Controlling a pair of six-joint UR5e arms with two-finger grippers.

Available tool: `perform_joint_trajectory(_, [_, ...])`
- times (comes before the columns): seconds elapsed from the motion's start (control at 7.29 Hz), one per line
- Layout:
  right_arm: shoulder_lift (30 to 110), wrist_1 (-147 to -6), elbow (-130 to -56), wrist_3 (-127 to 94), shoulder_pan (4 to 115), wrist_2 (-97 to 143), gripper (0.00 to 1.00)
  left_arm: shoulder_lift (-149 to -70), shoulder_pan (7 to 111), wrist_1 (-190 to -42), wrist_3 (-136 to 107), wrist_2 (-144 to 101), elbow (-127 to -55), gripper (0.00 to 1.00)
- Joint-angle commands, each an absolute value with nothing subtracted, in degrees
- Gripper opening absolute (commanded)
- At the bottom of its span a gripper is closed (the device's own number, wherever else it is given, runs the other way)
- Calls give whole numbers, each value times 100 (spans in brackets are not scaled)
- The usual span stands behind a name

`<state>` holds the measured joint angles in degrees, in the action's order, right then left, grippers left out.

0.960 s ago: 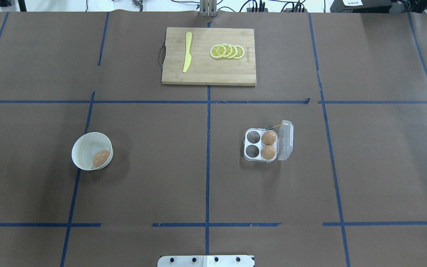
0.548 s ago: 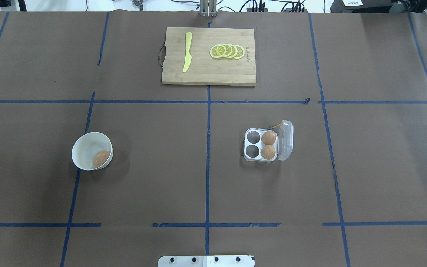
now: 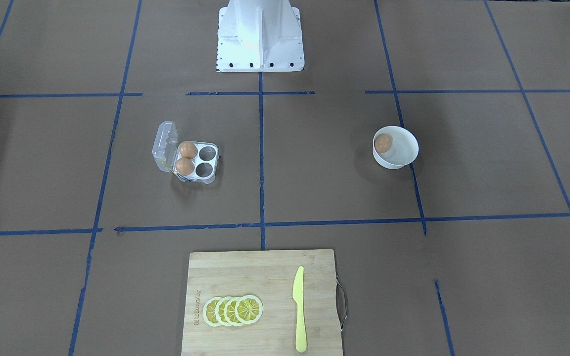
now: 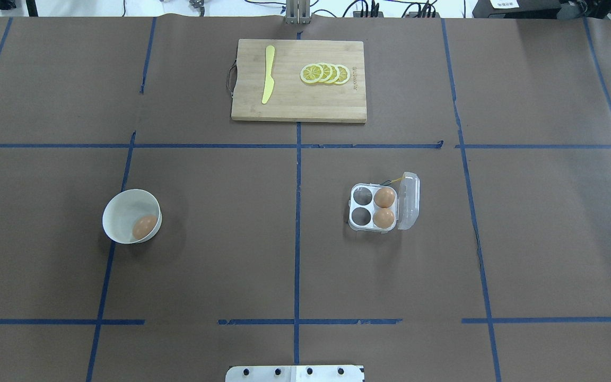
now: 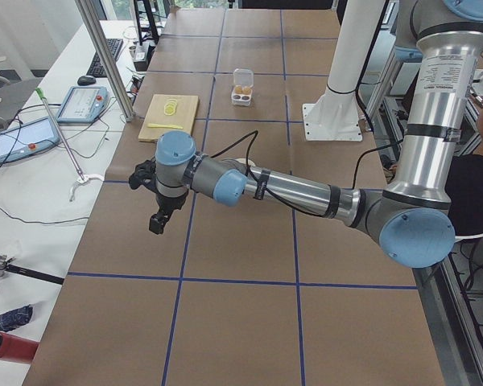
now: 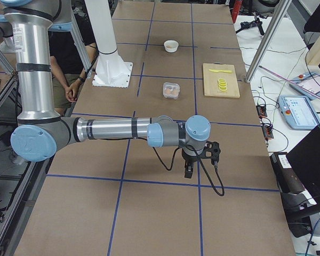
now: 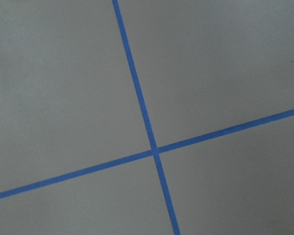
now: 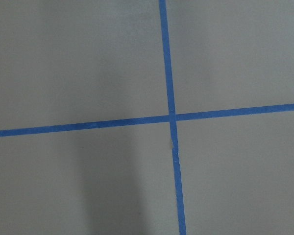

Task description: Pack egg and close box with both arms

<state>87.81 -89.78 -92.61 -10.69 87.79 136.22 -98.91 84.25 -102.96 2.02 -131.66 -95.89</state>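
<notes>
Near the table's left end, left gripper (image 5: 155, 222) hangs high over the brown paper (image 4: 220, 239), fingers pointing down. It shows only in the side camera, and its fingers are spread. Beneath it, the wrist camera shows a tape cross (image 7: 155, 150).

At the opposite end, right gripper (image 6: 188, 170) also points down over paper. Its fingers are spread too. Another tape cross (image 8: 172, 117) lies below it.

Well apart from both grippers, the egg (image 4: 145, 226) lies in the white bowl (image 4: 121, 212), against the wall on the box side. The bowl sits between left gripper and box (image 4: 361, 215).

The box sits between right gripper and bowl. Its lid (image 4: 409, 201) is open, standing on the side toward right gripper. Two other eggs (image 4: 384, 197) fill the cells beside the lid; the two cells toward left gripper are bare.

Off to the side of both grippers is a cutting board (image 4: 295, 103) with yellow knife (image 4: 268, 74) and lemon slices (image 4: 325, 73).
</notes>
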Motion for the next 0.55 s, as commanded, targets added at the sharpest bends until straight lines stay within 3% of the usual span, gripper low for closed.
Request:
perform_joint_trajectory(0.0, [8719, -8974, -9273, -1063, 8771, 13667, 100, -10369, 7842, -10336, -60, -13139, -9615, 100])
perform_joint_trajectory(0.41, [8701, -8974, -9281, -1072, 8736, 13676, 100, -10415, 6465, -10608, -3354, -12904, -10324, 100])
